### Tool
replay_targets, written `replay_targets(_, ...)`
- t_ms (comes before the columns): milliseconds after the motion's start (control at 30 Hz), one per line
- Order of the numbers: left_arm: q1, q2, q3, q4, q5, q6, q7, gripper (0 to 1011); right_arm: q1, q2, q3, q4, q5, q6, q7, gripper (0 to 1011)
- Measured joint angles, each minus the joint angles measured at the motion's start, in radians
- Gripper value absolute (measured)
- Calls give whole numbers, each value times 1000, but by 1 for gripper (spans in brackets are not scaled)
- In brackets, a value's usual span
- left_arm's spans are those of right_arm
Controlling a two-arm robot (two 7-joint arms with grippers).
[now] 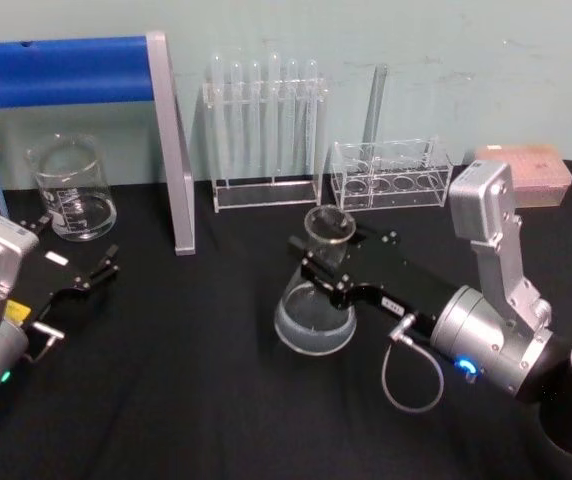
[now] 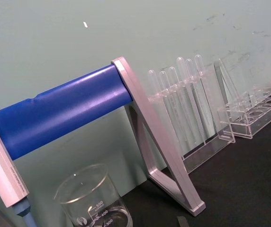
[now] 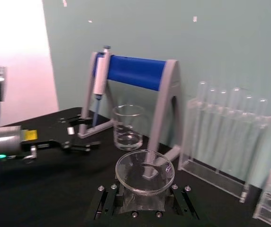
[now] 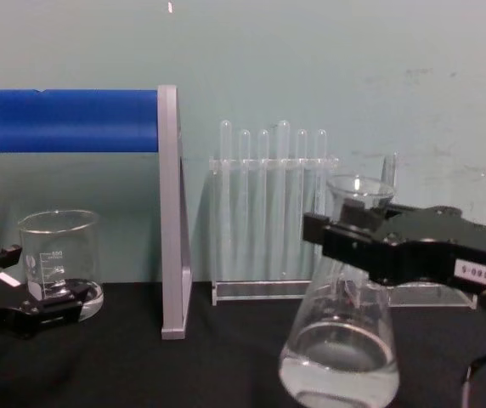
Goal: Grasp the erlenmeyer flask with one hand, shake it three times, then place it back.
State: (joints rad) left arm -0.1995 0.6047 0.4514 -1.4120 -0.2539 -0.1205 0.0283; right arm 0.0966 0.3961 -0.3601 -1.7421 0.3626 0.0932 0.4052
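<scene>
The erlenmeyer flask (image 1: 314, 318) is clear glass with a little clear liquid in its wide base, and it is held at the middle of the black table. My right gripper (image 1: 318, 262) reaches in from the right and is shut on its neck just under the flared rim. In the chest view the flask (image 4: 339, 348) sits low at the right with the right gripper (image 4: 347, 235) clamped across the neck. The right wrist view looks down into the flask's mouth (image 3: 145, 171). I cannot tell whether the base touches the table. My left gripper (image 1: 71, 250) rests open at the left, near the beaker.
A glass beaker (image 1: 72, 190) stands at the back left under a pipette stand with a blue bar (image 1: 66, 70). A rack of test tubes (image 1: 266, 130), a lower clear rack (image 1: 391, 178) and a pink box (image 1: 528, 172) line the back edge.
</scene>
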Motion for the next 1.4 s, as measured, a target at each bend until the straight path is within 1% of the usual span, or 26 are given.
replay_targets(33, 0, 0, 0, 0, 0, 0, 0, 1001, 0, 0, 0, 0, 0, 0, 0, 453)
replay_targets(200, 0, 0, 0, 0, 0, 0, 0, 1001, -12, 21, -24, -24, 15, -2, 16, 453)
replay_targets(467, 0, 0, 0, 0, 0, 0, 0, 1001, -16, 42, -44, -36, 27, -9, 25, 453)
replay_targets(733, 0, 0, 0, 0, 0, 0, 0, 1001, -5, 44, -48, -24, 30, -13, 11, 453)
replay_targets(867, 0, 0, 0, 0, 0, 0, 0, 1001, 7, 39, -42, -5, 27, -13, -7, 453)
replay_targets(1100, 0, 0, 0, 0, 0, 0, 0, 1001, 32, 20, -18, 36, 16, -15, -44, 453)
replay_targets(1267, 0, 0, 0, 0, 0, 0, 0, 1001, 55, 0, 14, 75, 5, -16, -79, 453)
replay_targets(1300, 0, 0, 0, 0, 0, 0, 0, 1001, 55, 0, 14, 75, 5, -16, -79, 453)
replay_targets(1400, 0, 0, 0, 0, 0, 0, 0, 1001, 66, -9, 31, 94, -1, -16, -95, 453)
